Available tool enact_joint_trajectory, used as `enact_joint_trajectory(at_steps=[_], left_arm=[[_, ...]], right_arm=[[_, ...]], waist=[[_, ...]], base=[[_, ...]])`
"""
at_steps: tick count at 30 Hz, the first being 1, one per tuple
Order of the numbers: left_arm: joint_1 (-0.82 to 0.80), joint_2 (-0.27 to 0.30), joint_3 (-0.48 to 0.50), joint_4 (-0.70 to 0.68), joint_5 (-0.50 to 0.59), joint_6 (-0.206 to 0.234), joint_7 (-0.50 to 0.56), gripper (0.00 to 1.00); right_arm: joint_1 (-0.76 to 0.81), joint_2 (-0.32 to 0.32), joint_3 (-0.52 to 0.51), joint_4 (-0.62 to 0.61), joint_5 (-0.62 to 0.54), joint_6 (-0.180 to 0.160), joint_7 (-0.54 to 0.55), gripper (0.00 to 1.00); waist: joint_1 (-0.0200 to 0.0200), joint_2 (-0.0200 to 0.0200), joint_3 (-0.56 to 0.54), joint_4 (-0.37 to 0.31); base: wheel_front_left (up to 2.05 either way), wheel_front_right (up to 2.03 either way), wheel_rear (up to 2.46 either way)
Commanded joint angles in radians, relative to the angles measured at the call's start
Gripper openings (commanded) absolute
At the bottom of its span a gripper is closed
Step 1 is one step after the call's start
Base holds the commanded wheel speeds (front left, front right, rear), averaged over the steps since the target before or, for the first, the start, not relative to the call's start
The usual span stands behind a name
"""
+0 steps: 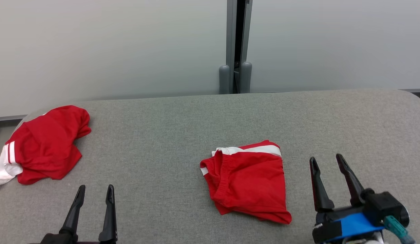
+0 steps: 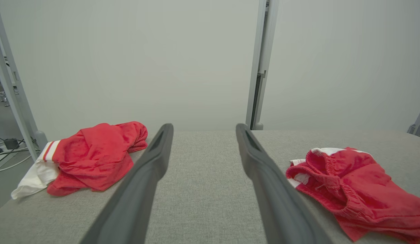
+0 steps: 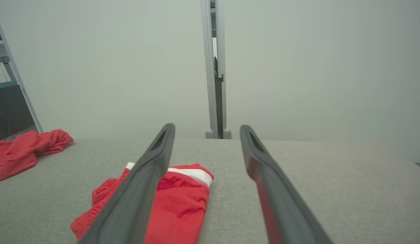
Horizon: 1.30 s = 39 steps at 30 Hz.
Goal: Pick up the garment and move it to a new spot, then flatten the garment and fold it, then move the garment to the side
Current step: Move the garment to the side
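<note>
Lying on the grey table [image 1: 162,118], a little right of its middle and nearer the front edge than the far one, is the folded red garment [image 1: 247,183]. It makes a rough, rumpled rectangle: a white band runs along its far edge and a gathered elastic hem bunches at its left side.

The right gripper [image 1: 326,158] hangs just beside the garment's right edge. Its two dark fingers are spread apart, hold nothing and do not touch the cloth. The left gripper [image 1: 96,187] sits over the front edge toward the left, well apart from the garment, its fingers likewise parted and empty.

A crumpled red garment [image 1: 43,145] is heaped at the table's left edge, close to the far left corner, and its white striped part spills over that edge.

Behind the far edge stand pale partition panels [image 1: 94,44], joined by a grey post [image 1: 235,47].
</note>
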Motion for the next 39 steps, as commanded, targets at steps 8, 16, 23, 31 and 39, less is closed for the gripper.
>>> enact_joint_trajectory(at_steps=[8,16,23,31,39], left_arm=[[-0.029,0.003,-0.005,-0.006,0.005,-0.004,-0.003,1.00],[-0.077,0.003,-0.024,0.002,-0.003,-0.011,-0.003,1.00],[-0.108,0.003,-0.025,0.005,-0.005,-0.011,-0.003,1.00],[-0.126,0.003,-0.030,0.010,-0.014,-0.007,-0.003,1.00],[-0.137,0.003,-0.044,0.011,-0.023,-0.001,-0.003,1.00]], right_arm=[[-0.199,-0.004,0.057,0.115,-0.028,0.000,0.083,1.00],[-0.306,0.000,0.024,0.368,-0.049,0.000,0.128,1.00],[-0.342,0.002,0.031,0.570,-0.030,0.000,0.157,1.00],[-0.369,0.002,0.085,0.724,0.028,0.000,0.142,1.00],[-0.382,0.011,0.182,0.794,0.124,0.002,0.153,0.00]], waist=[[0.0000,-0.0001,0.042,0.012],[0.0000,-0.0001,0.108,0.050],[0.0000,-0.0001,0.148,0.069],[0.0000,-0.0001,0.168,0.070],[0.0000,-0.0001,0.176,0.073]], base=[[0.00,0.00,0.00],[0.00,0.00,0.00],[0.00,0.00,0.00],[0.00,0.00,0.00],[0.00,0.00,0.00]])
